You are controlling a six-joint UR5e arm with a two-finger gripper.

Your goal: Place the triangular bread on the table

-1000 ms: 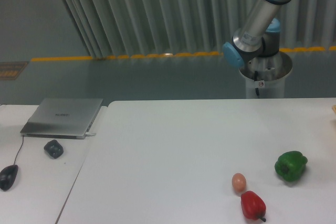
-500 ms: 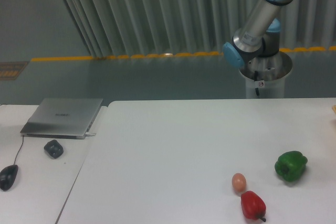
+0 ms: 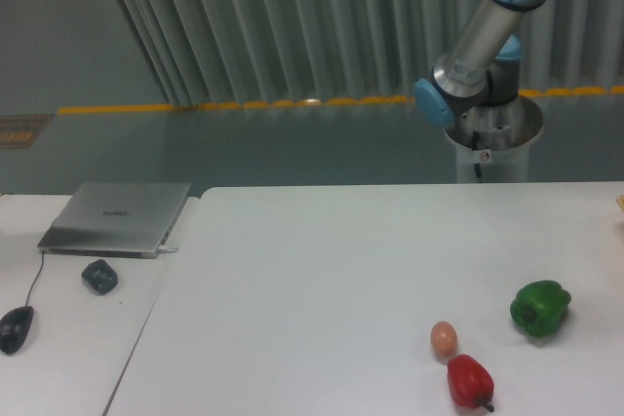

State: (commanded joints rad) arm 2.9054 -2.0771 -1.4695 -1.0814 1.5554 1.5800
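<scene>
Nothing on the table (image 3: pixel 322 270) had shifted, only the arm (image 3: pixel 487 26) crept; gripper and bread out of view, grip state unknown.

Stood clustered near the right front corner of the table (image 3: pixel 322 270): green pepper (image 3: pixel 539 309), small brown egg (image 3: pixel 444 338), red pepper (image 3: pixel 469 381), egg and red pepper nearly touching. Left bare across centre and left. Crossed overhead at upper right by the arm (image 3: pixel 483 36).
</scene>
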